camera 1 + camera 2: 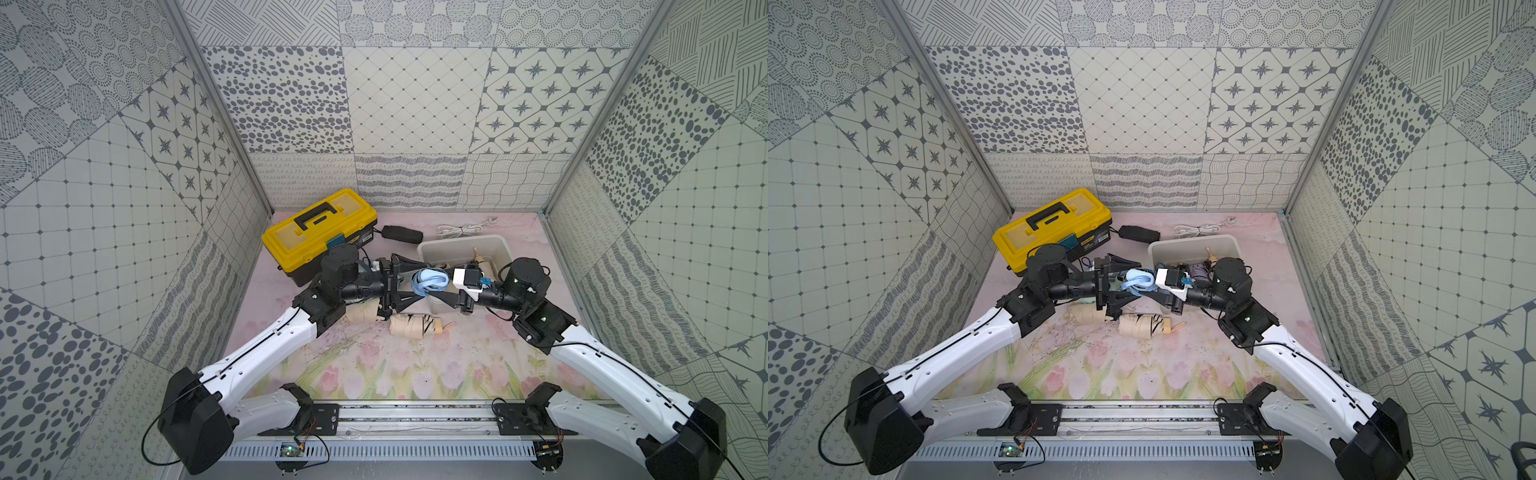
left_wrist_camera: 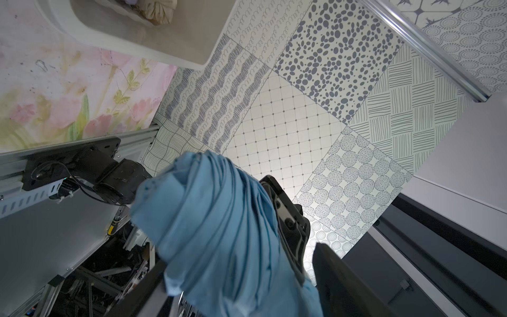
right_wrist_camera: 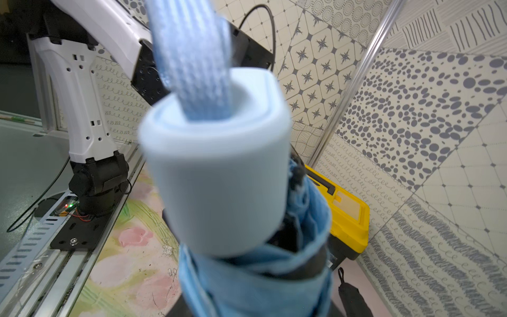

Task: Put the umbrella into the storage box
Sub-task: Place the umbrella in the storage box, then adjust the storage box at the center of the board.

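Both pincers clamp the blue umbrella [image 1: 432,279] aloft at the storage box's [image 1: 457,241] left edge, so a weak end grip could drop it short.

yellow-lidded toolbox [image 1: 291,237], black handle, rear left | white cable [image 1: 461,228], bundled, rear | floral-print surface [image 1: 374,361]

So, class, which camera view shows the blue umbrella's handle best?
The right wrist view: the pale blue handle fills the frame. Both top views show the umbrella as a small blue bundle; the left wrist view shows only folded canopy.
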